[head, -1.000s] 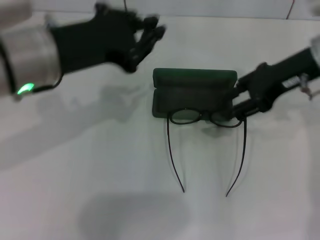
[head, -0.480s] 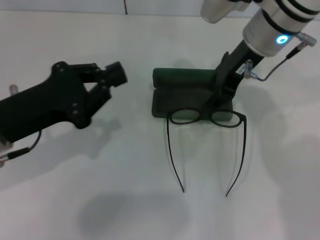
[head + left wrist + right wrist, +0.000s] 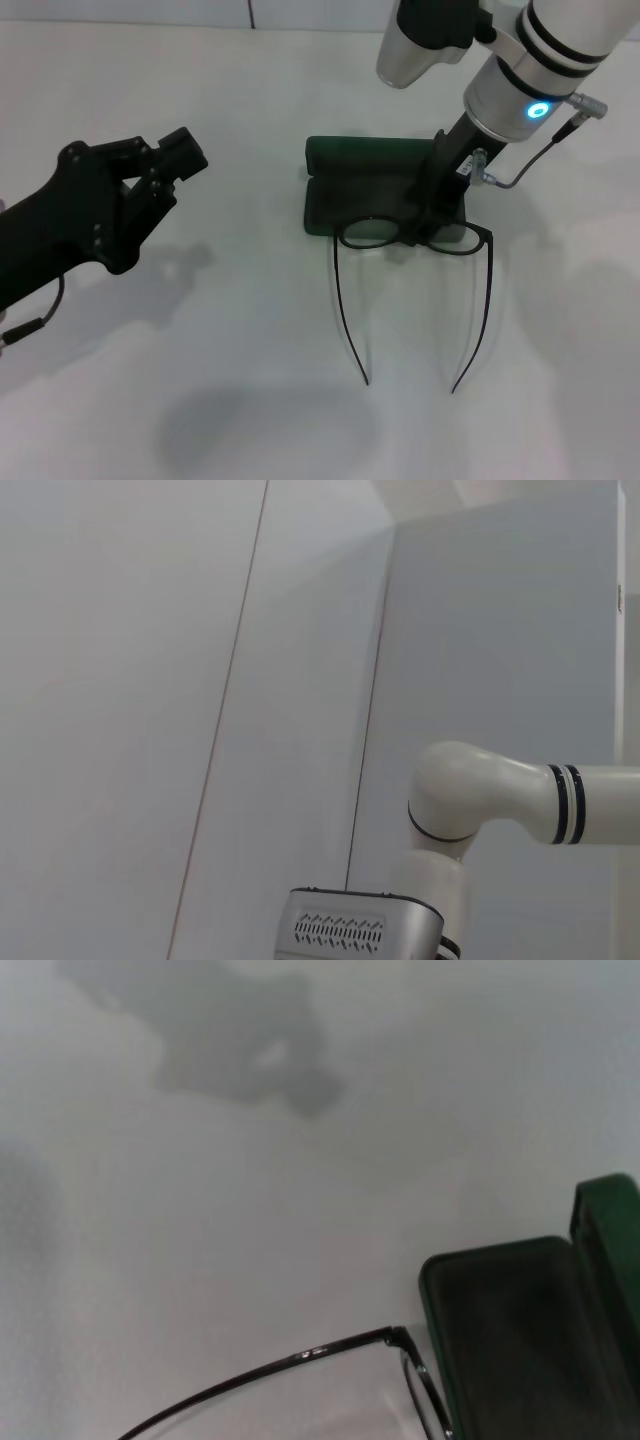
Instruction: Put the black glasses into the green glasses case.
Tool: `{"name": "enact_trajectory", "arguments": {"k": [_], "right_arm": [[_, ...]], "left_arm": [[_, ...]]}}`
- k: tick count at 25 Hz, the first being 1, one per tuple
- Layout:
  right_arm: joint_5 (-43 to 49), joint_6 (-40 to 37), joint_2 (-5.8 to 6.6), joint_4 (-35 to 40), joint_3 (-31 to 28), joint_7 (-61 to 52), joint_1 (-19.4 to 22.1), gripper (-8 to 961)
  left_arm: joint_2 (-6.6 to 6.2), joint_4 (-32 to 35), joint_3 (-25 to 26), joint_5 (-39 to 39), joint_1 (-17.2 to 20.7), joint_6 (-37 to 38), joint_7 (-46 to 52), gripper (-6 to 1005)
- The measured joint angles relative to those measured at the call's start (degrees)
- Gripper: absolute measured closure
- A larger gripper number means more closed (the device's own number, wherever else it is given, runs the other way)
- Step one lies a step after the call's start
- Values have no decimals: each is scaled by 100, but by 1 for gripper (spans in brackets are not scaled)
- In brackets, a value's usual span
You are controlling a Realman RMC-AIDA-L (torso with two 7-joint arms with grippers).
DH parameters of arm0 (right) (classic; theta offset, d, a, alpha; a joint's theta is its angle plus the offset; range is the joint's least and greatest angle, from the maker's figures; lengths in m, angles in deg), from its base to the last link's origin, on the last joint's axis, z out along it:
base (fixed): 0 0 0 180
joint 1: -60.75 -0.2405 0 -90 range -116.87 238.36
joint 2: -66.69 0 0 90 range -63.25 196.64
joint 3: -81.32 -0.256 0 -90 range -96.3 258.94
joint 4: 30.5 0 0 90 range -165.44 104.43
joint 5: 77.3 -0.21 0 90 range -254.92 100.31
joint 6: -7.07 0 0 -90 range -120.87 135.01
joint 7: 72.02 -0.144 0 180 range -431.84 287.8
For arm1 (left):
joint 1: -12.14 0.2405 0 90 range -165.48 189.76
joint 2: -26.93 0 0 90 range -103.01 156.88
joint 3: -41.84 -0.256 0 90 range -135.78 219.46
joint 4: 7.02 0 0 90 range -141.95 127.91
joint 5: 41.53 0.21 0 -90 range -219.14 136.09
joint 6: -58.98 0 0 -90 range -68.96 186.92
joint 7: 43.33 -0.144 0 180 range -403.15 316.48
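Black glasses point(image 3: 414, 238) at green glasses case point(image 3: 385, 187), right gripper point(image 3: 425, 225) grip unclear, left gripper point(image 3: 170, 165) nearly closed, no writing legible

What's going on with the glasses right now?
Right hand down at the black glasses by their bridge. Glasses lie unfolded against the open green glasses case. Left hand off aside. Nothing blocking.

The black glasses point(image 3: 413, 238) have thin, slightly glossy frames and clear lenses. The green glasses case point(image 3: 385, 185) looks matt, its inside darker. The table point(image 3: 240, 400) is smooth, matt white. The right arm point(image 3: 540, 60) wears glossy white plastic.
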Motion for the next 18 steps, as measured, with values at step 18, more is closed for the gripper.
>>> {"name": "enact_trajectory", "arguments": {"k": [18], "right_arm": [[-193, 28, 1, -28, 139, -230, 223, 710]], "left_arm": [[-25, -496, 11, 6, -123, -5, -202, 939]]}}
